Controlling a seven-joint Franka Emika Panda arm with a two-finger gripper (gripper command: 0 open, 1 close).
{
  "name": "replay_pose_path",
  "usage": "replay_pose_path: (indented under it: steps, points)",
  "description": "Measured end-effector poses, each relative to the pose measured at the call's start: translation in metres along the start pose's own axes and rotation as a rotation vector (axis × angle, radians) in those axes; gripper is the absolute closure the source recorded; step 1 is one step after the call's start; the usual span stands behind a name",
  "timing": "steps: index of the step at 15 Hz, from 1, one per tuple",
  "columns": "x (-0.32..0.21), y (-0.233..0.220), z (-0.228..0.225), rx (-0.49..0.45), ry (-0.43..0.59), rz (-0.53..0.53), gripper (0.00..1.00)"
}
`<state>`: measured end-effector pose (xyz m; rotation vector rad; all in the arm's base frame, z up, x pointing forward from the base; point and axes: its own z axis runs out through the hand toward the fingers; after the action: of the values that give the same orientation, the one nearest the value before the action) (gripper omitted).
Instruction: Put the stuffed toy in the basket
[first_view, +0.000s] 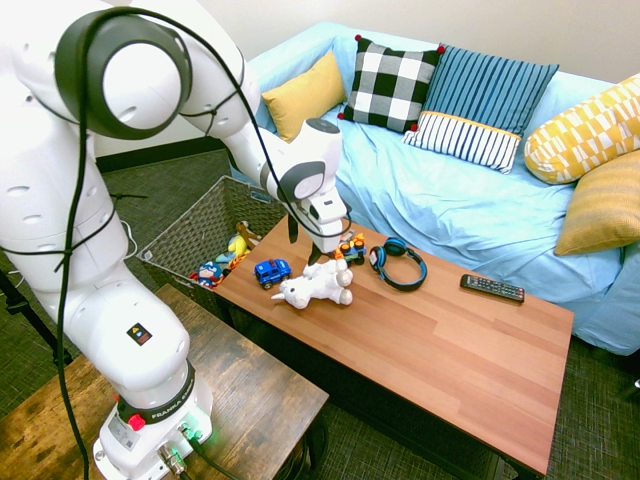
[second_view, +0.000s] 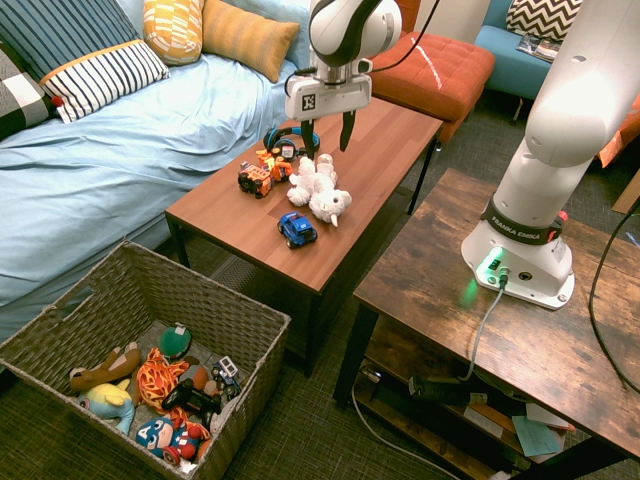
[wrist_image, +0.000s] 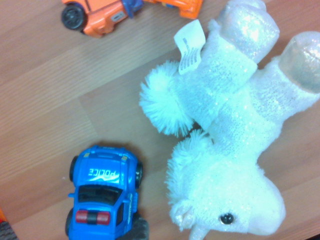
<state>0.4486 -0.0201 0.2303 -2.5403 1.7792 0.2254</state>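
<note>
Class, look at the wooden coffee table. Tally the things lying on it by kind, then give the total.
Stuffed toy: 1
Toy vehicles: 2, namely one blue car and one orange vehicle
Headphones: 1
Remote control: 1
Total: 5

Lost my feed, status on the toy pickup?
Hand open, just above the stuffed toy. Toy lying on table, not gripped. Blue police car and orange toy close beside it.

Blue police car (first_view: 271, 272), headphones (first_view: 398, 263) and remote (first_view: 492, 288) lie on the table (first_view: 460, 350).
</note>
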Motion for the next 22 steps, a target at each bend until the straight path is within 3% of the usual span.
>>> replay_pose_path:
  steps: [5, 13, 14, 22]
  points:
    - [0.021, -0.021, 0.059, -0.046, -0.020, 0.080, 0.00]
    - [0.040, -0.044, 0.122, -0.127, -0.029, 0.106, 0.00]
    - [0.040, -0.046, 0.126, -0.133, -0.031, 0.107, 1.00]
    - [0.043, -0.050, 0.131, -0.143, -0.043, 0.113, 1.00]
